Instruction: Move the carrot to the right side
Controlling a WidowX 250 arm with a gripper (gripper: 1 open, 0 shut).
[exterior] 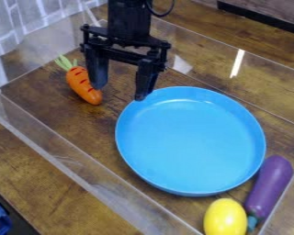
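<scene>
The carrot (81, 83) is small and orange with dark ridges and a green top, and it lies on the wooden table at the left. My gripper (120, 83) points straight down with its two black fingers spread wide, open and empty. Its left finger (96, 78) stands just right of the carrot, close beside it or overlapping its edge in this view. The right finger (144, 83) hangs near the far-left rim of the blue plate.
A large blue plate (150, 165) fills the middle right. A purple eggplant (270, 185) and a yellow lemon (226, 218) lie at the bottom right. Clear plastic walls enclose the table, with one edge (63, 156) running along the front left.
</scene>
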